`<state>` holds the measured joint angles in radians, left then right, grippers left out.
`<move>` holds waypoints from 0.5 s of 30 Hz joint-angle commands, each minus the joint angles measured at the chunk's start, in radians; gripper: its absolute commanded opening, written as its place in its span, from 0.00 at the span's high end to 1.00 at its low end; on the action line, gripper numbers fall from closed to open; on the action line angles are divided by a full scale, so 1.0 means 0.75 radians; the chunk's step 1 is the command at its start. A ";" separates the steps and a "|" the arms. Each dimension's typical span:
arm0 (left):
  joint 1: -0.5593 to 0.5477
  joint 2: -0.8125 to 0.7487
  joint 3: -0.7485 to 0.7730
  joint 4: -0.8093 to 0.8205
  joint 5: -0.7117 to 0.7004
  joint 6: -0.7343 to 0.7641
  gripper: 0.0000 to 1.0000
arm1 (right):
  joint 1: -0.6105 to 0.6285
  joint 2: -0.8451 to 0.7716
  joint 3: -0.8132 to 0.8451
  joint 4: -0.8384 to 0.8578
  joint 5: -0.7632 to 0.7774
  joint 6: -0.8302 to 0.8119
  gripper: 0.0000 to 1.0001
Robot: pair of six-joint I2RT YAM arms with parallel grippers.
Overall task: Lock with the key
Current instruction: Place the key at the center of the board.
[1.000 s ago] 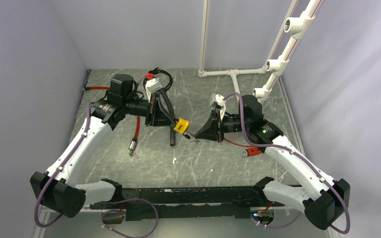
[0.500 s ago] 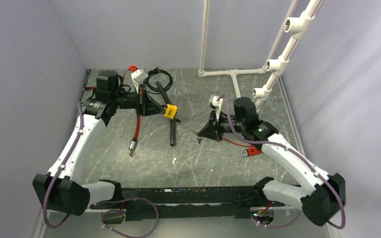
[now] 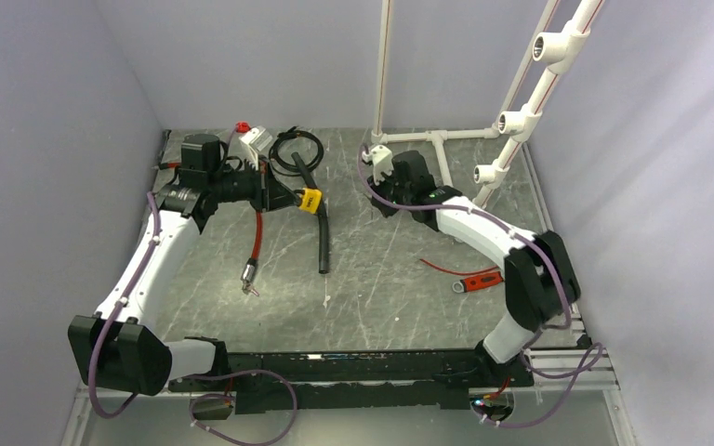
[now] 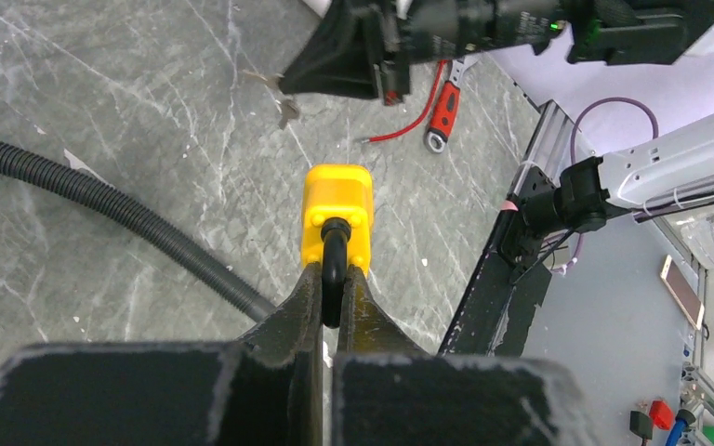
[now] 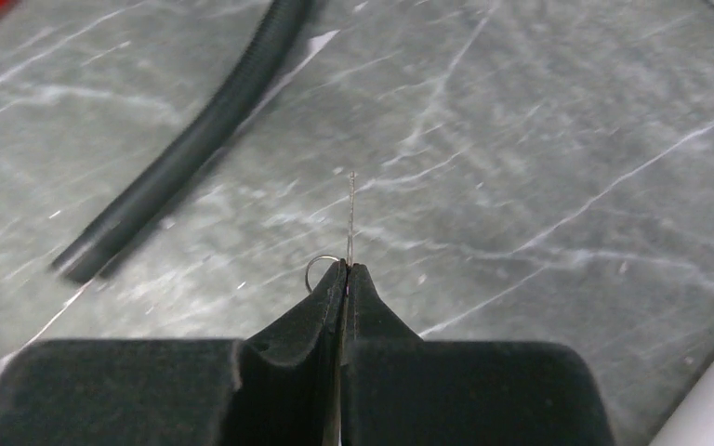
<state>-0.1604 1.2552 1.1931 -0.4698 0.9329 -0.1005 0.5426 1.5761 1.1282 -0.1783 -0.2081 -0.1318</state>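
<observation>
My left gripper is shut on the black shackle of a yellow padlock and holds it above the table at the back left. In the left wrist view the padlock sticks out past my fingertips, body pointing away. My right gripper is at the back centre, to the right of the padlock and apart from it. It is shut on a small metal key, blade edge-on past the tips, its ring beside them. The key also shows in the left wrist view.
A black corrugated hose lies under and right of the padlock. A red cable lies left of it. A red-handled wrench lies at the right. A white pipe frame stands at the back. A black cable coil lies behind the left gripper.
My left gripper drew back to the left with the padlock. My right arm swung toward the back of the table with the key, away from the padlock.
</observation>
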 commanded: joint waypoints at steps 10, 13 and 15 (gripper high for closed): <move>0.003 -0.013 -0.030 0.100 -0.010 -0.016 1.00 | -0.120 0.479 0.351 0.232 0.216 -0.113 1.00; 0.003 -0.006 -0.034 0.087 -0.012 -0.016 1.00 | -0.137 0.538 0.386 0.273 0.219 -0.149 1.00; 0.003 0.007 -0.033 0.076 -0.001 -0.019 1.00 | -0.149 0.571 0.394 0.292 0.225 -0.178 1.00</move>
<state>-0.1604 1.2610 1.1603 -0.4538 0.9096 -0.1020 0.4461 1.9831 1.3670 -0.0460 -0.0681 -0.2108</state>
